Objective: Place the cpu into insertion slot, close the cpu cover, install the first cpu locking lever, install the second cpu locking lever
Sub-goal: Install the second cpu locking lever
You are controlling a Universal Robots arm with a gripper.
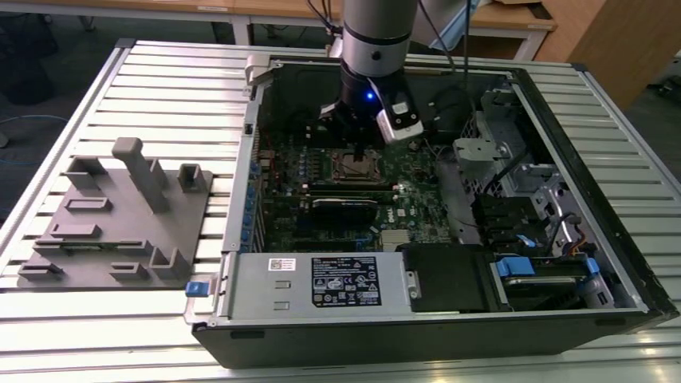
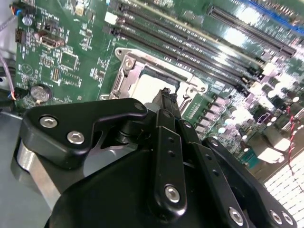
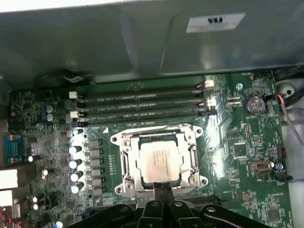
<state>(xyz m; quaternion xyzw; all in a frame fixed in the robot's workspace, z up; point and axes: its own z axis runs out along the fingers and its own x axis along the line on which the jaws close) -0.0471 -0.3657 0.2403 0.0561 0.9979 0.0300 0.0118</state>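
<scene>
Hovering over the green board (image 3: 247, 156), the gripper (image 3: 161, 186) has its fingers pressed together at the socket's edge. The cpu (image 3: 159, 162) sits in the insertion slot (image 3: 124, 164); four long slots (image 3: 142, 107) lie just beyond.

A slatted metal table (image 1: 159, 72) fills the foreground; beyond its far edge stand wooden desks (image 1: 511, 20) on a dark floor (image 1: 43, 64).
</scene>
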